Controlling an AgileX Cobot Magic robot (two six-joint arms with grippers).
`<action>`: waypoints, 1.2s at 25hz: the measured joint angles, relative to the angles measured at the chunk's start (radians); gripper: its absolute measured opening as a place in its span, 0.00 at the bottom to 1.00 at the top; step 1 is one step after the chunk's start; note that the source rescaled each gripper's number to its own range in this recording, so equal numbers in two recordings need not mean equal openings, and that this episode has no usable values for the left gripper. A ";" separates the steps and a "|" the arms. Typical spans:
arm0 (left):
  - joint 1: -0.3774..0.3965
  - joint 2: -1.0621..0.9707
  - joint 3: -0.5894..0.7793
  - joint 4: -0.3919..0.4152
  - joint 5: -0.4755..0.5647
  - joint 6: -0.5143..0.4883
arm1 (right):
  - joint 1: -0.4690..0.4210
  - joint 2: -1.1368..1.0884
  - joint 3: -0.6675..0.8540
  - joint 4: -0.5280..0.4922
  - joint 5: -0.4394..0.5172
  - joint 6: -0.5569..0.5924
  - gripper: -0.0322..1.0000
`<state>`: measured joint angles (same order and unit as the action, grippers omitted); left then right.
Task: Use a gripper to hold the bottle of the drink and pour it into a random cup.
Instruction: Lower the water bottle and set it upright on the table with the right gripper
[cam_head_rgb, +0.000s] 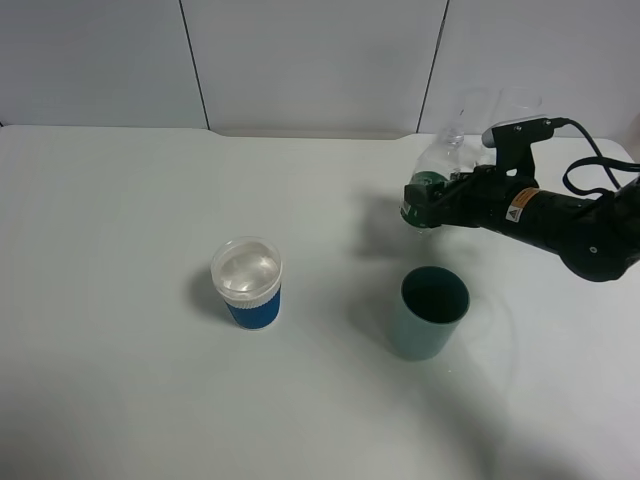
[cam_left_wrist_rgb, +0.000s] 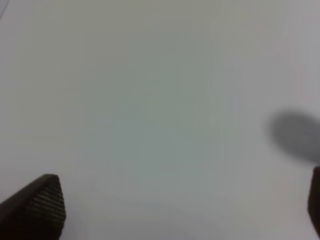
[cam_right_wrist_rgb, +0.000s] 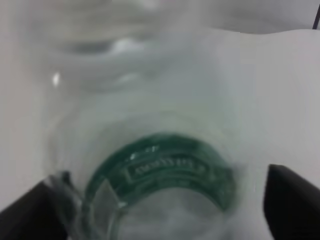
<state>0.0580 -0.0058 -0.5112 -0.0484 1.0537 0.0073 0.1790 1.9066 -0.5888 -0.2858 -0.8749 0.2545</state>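
Note:
My right gripper (cam_head_rgb: 432, 203) is opening around the bottle of the drink (cam_head_rgb: 436, 168), a clear bottle with a dark green label. The bottle stands on the table, neck up and away, just behind a teal-green cup. In the right wrist view the bottle (cam_right_wrist_rgb: 160, 165) fills the frame between the dark fingertips (cam_right_wrist_rgb: 292, 200). The cup (cam_head_rgb: 248, 283), with a white rim and a blue ribbed sleeve, stands left of centre, well away from the bottle. The left gripper (cam_left_wrist_rgb: 175, 210) is open over bare table; only its fingertips (cam_left_wrist_rgb: 40, 202) show.
A plain teal-green cup (cam_head_rgb: 433, 312) stands in front of the bottle. A faint clear glass (cam_head_rgb: 478, 105) stands at the back right by the white wall. The white table (cam_head_rgb: 120, 380) stretches to the left and front.

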 joint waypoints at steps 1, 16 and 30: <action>0.000 0.000 0.000 0.000 0.000 0.000 | 0.000 0.000 0.000 0.000 0.000 0.000 0.81; 0.000 0.000 0.000 0.000 0.000 0.000 | 0.000 -0.100 0.001 -0.029 0.089 0.014 0.95; 0.000 0.000 0.000 -0.001 0.000 0.000 | 0.000 -0.458 0.003 -0.045 0.244 0.072 0.95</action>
<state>0.0580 -0.0058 -0.5112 -0.0493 1.0537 0.0073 0.1790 1.4484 -0.5862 -0.3307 -0.6313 0.3265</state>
